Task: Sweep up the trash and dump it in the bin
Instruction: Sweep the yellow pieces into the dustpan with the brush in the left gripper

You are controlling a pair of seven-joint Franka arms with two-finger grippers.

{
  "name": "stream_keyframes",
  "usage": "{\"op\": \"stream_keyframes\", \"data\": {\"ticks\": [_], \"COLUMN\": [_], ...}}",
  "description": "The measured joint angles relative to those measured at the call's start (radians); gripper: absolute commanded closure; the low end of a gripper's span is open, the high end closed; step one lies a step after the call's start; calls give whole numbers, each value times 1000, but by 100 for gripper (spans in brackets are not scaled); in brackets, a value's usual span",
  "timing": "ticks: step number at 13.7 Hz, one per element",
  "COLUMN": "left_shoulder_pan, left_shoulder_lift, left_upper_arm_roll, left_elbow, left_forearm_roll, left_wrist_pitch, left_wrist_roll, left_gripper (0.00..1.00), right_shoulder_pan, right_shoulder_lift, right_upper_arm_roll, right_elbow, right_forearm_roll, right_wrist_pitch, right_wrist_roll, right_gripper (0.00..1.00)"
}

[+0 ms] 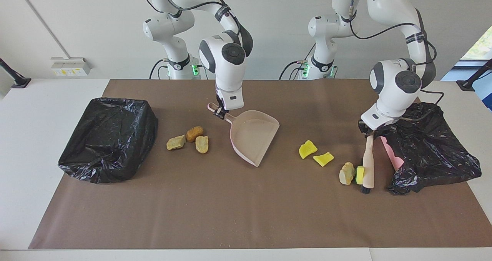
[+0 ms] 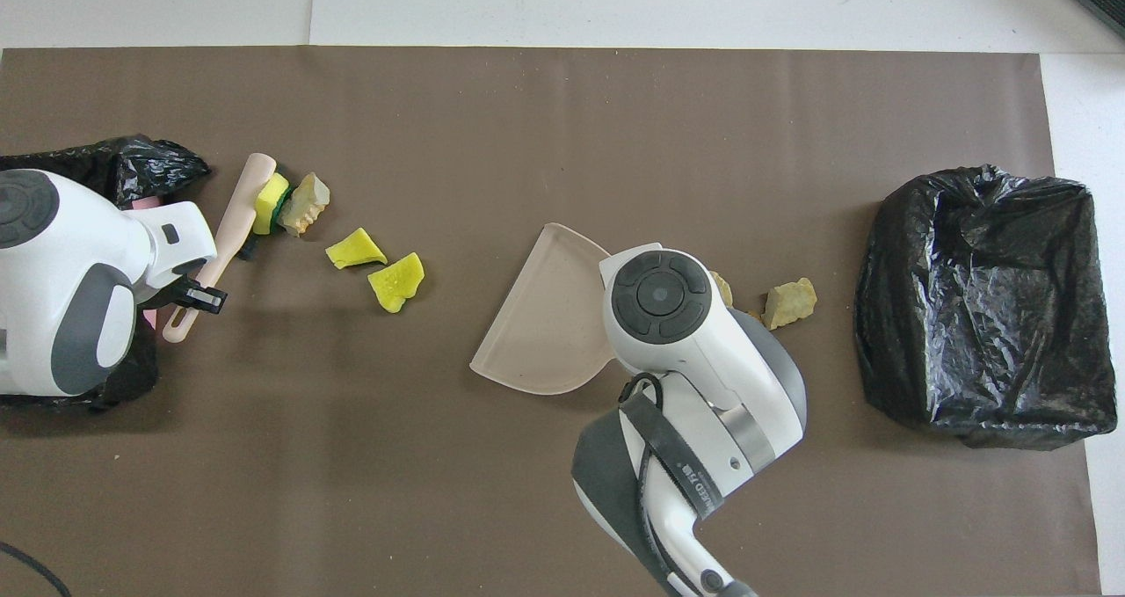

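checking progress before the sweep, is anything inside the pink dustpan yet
The pink dustpan looks empty: its pan shows bare in the facing view. In the overhead view the right arm covers its handle end, hiding that part.

Glossy white arms (image 1: 399,7) with dark grey joint caps, black cables, green base lights.
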Motion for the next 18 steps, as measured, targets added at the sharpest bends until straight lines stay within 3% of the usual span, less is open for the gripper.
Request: {"op": "stream_keyframes", "data": {"ticks": [11, 18], "left_shoulder_pan": [-248, -480], "left_shoulder_lift": [-94, -147], "left_upper_arm_roll": [-6, -8], "left_elbow": [-138, -177], "left_forearm_roll": [-120, -305], "left_wrist_pitch": [-13, -55], "left_wrist_roll": [-12, -132], "left_gripper": [100, 100], "right_shoulder_pan": [73, 73], "right_shoulder_lift": [57, 57], "right_upper_arm_roll": [1, 1], "right_elbow": [-23, -23], "right_forearm_roll": [35, 37], "right_wrist_pitch": [99, 99], "right_wrist_roll": [112, 114], "right_gripper": [100, 100]}}
